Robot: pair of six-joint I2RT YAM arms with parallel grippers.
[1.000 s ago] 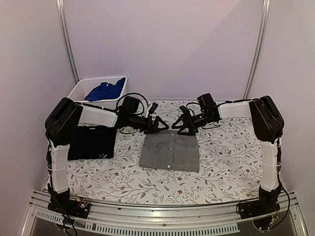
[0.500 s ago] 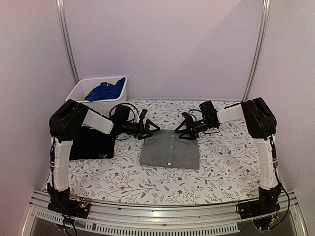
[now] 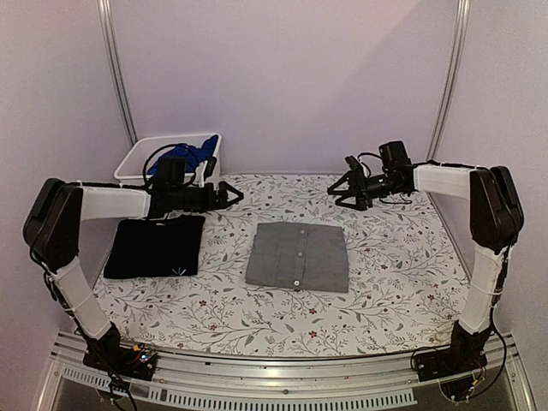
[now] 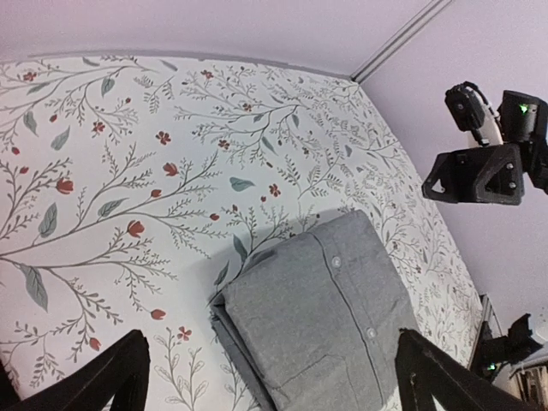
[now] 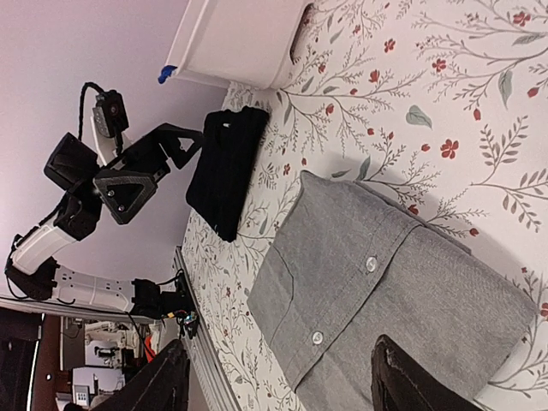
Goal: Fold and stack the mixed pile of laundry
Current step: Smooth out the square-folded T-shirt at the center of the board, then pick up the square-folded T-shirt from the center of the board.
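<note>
**Obstacles ring the shirt; near side open**

Dial centred on the folded grey shirt (image 3: pixel 297 256), top view. The black T-shirt (image 3: pixel 154 247) lies at 9 o'clock, with a bare strip of tablecloth (image 3: pixel 385 274) between them. The white bin (image 3: pixel 137 159) blocks 10. The left gripper (image 3: pixel 231 195) hangs at 11 and the right gripper (image 3: pixel 339 190) at 1, well apart, leaving passage at 12. From 3 to 7 there is bare cloth.

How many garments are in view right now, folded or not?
3. A folded black T-shirt lies on the left of the table, a folded grey button shirt lies mid-table, and a loose blue garment sits in the white bin. More may be hidden beneath it.
</note>
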